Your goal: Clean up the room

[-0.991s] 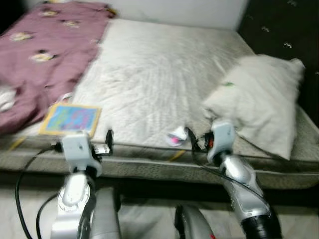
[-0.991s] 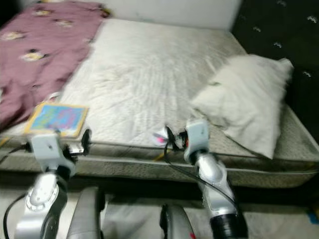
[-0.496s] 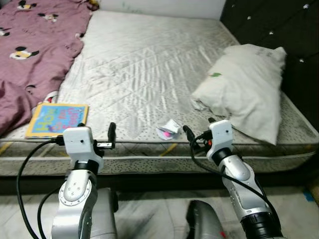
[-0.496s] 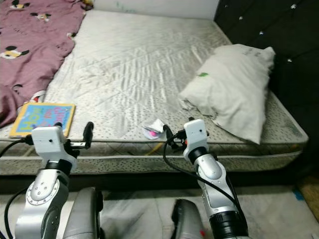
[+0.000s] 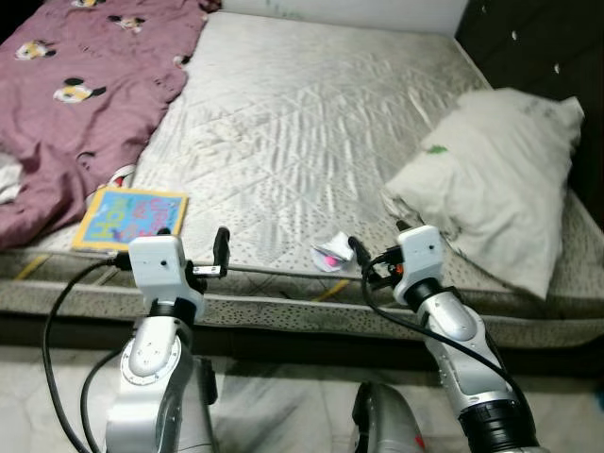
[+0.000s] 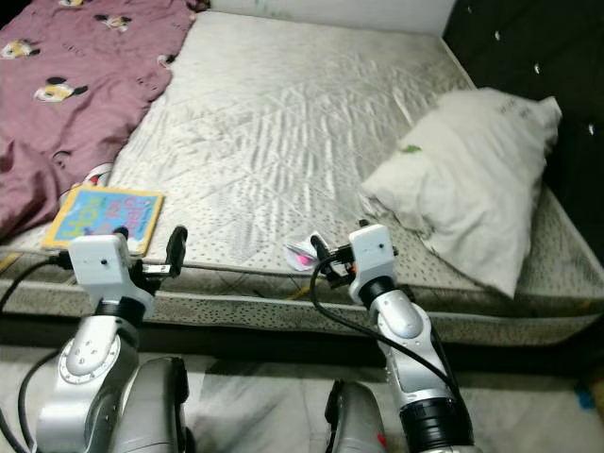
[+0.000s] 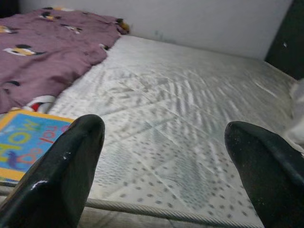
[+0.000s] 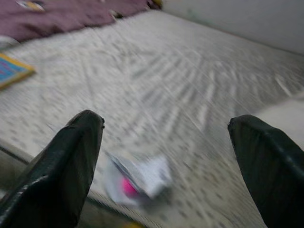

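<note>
A crumpled white and pink wrapper (image 5: 330, 255) lies on the grey mattress (image 5: 302, 123) close to its front edge. My right gripper (image 5: 377, 243) hovers open at that edge, and the wrapper (image 8: 137, 180) sits just ahead, low between its two black fingers (image 8: 71, 166). A colourful picture book (image 5: 130, 217) rests flat at the front left of the mattress. My left gripper (image 5: 193, 247) is open, held at the edge just right of the book (image 7: 23, 145), with nothing between its fingers.
A maroon cartoon-print blanket (image 5: 75, 104) is bunched over the mattress's left side. A white pillow (image 5: 500, 189) lies at the right, against a dark tufted headboard (image 5: 547, 47). Pale floor (image 5: 283, 406) runs below the bed edge.
The camera has swung, shifting the whole picture. Both arms stay raised at the bed edge, grippers open, with the wrapper still just ahead of the right one.
</note>
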You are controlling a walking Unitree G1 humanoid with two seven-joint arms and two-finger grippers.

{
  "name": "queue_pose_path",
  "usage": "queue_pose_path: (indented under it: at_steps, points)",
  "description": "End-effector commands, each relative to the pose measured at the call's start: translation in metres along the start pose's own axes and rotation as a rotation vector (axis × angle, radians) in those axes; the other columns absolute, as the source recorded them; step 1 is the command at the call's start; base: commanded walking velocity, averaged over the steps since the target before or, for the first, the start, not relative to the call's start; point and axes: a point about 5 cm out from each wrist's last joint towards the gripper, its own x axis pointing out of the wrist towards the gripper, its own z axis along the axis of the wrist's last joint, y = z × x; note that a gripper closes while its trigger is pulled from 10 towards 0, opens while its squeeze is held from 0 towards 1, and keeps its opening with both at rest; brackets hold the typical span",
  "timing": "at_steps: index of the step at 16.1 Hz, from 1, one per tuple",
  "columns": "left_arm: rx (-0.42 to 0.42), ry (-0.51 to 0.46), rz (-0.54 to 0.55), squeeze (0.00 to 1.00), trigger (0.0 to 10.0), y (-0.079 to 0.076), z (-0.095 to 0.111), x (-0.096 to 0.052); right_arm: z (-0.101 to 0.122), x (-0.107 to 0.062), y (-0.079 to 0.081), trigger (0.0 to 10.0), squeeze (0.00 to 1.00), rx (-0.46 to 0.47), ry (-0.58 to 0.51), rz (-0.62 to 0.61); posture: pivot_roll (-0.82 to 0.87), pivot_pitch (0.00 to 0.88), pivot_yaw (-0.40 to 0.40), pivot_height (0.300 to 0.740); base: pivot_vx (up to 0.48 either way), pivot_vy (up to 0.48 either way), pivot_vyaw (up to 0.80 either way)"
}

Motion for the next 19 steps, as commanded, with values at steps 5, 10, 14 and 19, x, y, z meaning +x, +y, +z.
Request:
queue_pose_path:
  at_steps: [5,10,14,19]
  points:
    - [-0.008,0.009,-0.006,0.0,10.0,0.0015,-0.0011,-0.0013,-0.0004,0.0005,0.0036,10.0,0.0,0.017,-0.006,0.008,-0.02,0.111,-0.098,0.556,0.0,0.0,0.0]
    - [-0.018,0.01,-0.026,0.0,10.0,-0.0029,-0.0015,-0.0008,-0.0007,0.0003,0.0046,10.0,0.0,0.026,-0.01,0.015,-0.02,0.106,-0.099,0.516,0.0,0.0,0.0]
    - [-0.048,-0.024,-0.045,0.0,10.0,-0.0034,0.0033,-0.0015,-0.0017,-0.0007,0.0051,10.0,0.0,0.023,-0.005,0.024,-0.02,0.103,-0.101,0.516,0.072,0.0,0.0]
    - [-0.061,-0.039,-0.071,0.0,10.0,-0.0064,0.005,-0.003,-0.0016,-0.0021,0.0044,10.0,0.0,0.004,-0.012,0.031,-0.02,0.105,-0.106,0.516,0.448,0.0,0.0]
